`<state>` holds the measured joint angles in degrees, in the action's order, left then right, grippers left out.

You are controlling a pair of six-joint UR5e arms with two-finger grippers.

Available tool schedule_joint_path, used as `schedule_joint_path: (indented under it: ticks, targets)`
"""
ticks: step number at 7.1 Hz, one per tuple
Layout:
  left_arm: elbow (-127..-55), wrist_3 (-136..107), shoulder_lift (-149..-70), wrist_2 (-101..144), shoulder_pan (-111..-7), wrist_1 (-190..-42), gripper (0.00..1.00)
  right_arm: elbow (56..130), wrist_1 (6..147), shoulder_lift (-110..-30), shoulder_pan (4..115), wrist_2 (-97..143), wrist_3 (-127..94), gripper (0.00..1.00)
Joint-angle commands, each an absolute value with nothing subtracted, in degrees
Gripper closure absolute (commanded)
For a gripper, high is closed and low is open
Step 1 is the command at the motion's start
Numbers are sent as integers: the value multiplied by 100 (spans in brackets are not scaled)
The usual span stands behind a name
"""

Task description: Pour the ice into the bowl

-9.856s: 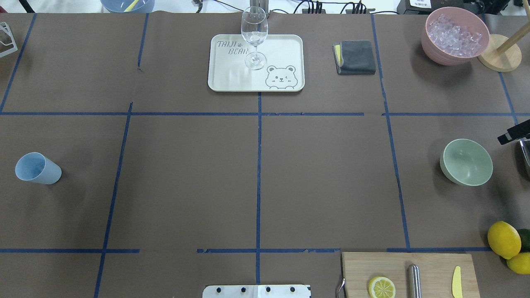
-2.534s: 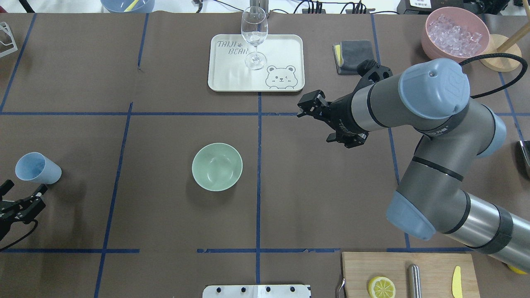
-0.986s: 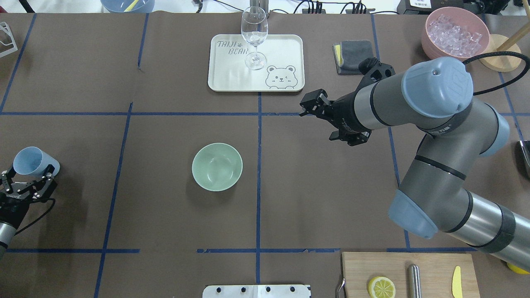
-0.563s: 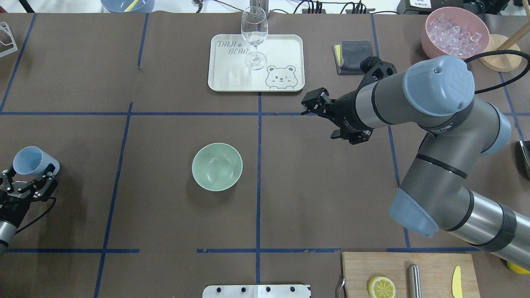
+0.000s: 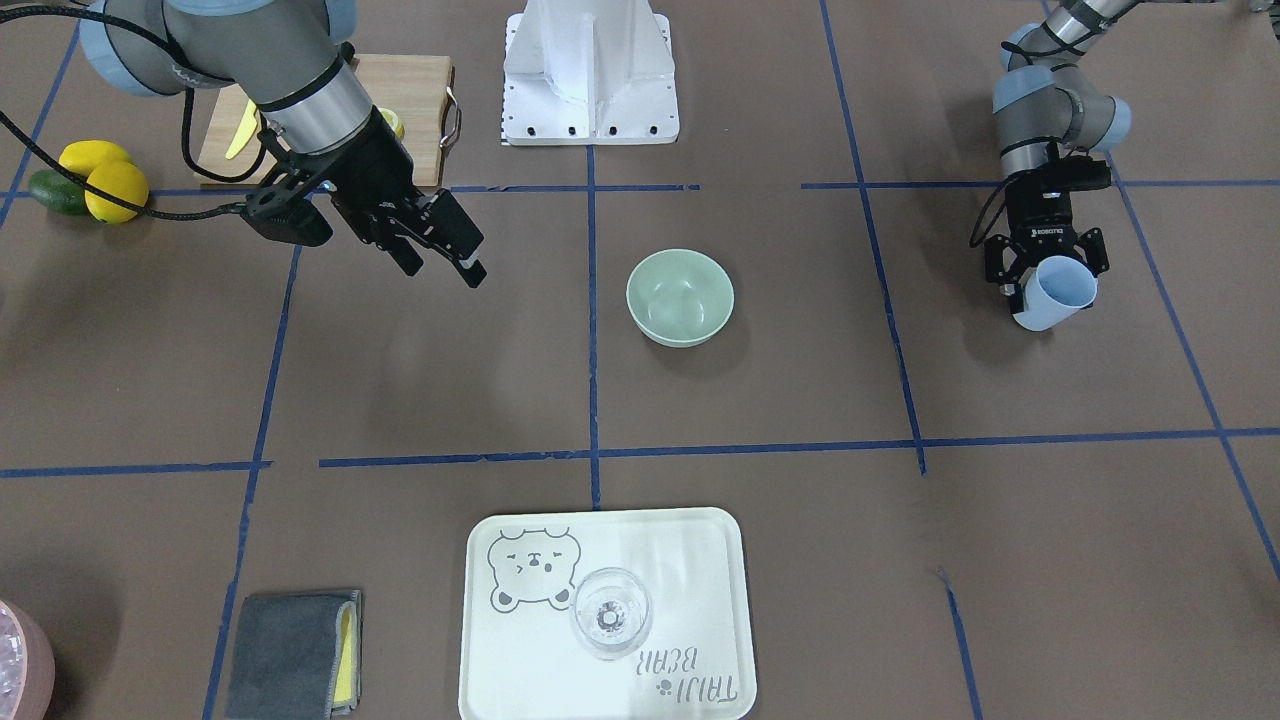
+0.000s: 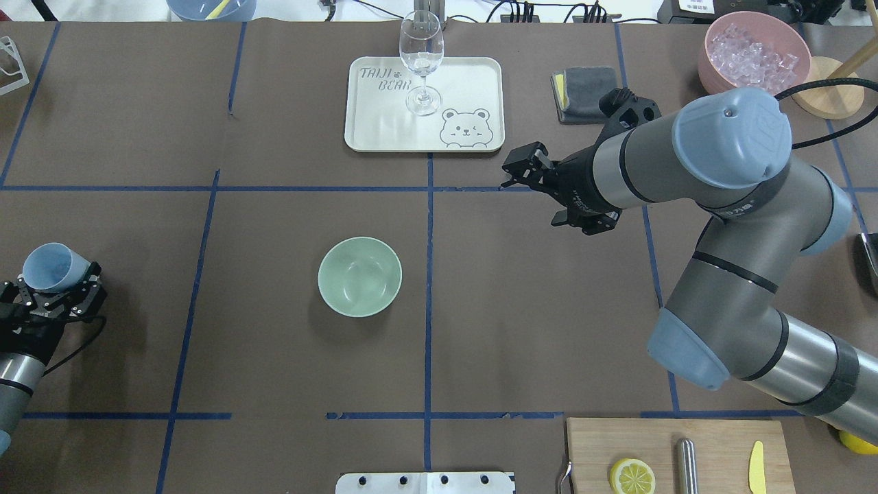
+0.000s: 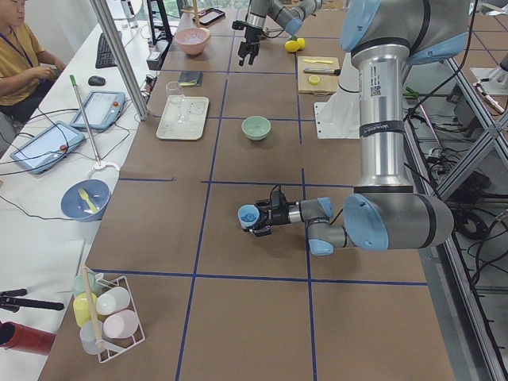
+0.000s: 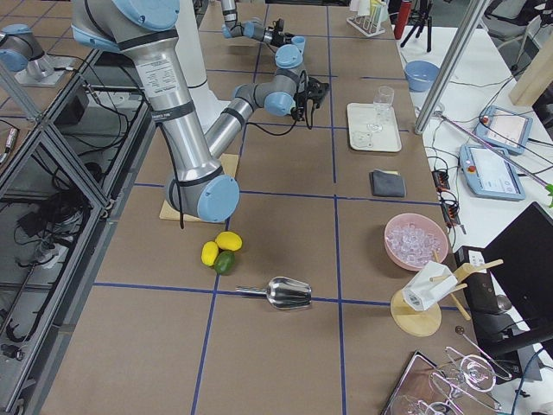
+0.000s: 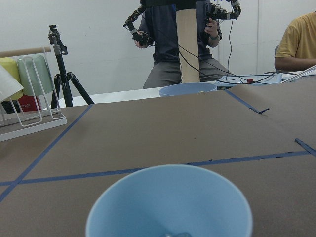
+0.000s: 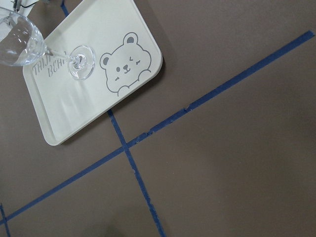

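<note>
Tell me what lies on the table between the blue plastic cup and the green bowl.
Nothing: between blue plastic cup and green bowl, the overhead view shows brown paper and a blue tape line.

We see the near left arm reaching from three o'clock toward centre, its left gripper (image 7: pixel 255 217) starting to close around a pale blue cup (image 7: pixel 248 214) just above the brown table (image 7: pixel 238 317). At twelve o'clock stands the sage-green bowl (image 7: pixel 255 127), with a cream tray (image 7: pixel 182 118) holding a stemmed glass (image 7: pixel 175 93) to its nine o'clock. Farther off, the right gripper (image 7: pixel 248 54) hangs near a pink tub (image 7: pixel 193 40). A seated person (image 7: pixel 24 55) occupies ten o'clock; a cup rack (image 7: pixel 107 313) sits at seven o'clock.
</note>
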<state>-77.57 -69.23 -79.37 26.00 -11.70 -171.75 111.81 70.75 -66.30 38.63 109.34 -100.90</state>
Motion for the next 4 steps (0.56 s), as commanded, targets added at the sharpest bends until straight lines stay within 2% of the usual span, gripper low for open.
schedule_joint_path:
  ticks: [1, 2, 3, 4]
  targets:
    - [-7752, -6926, -7954, 2654, -1213, -17165, 7, 11180, 7075, -6636, 3867, 10934, -10090, 0]
    - [-7752, -6917, -7945, 2672, -1213, -17165, 31, 11180, 7075, -6636, 3858, 10934, -10090, 0]
    - [-7761, -6917, -7945, 2837, -1213, -17174, 65, 11180, 7075, -6636, 3858, 10934, -10090, 0]
    - [-7787, -6247, -7945, 2987, -1343, -17270, 90, 11188, 7075, -6636, 3867, 10934, -10090, 0]
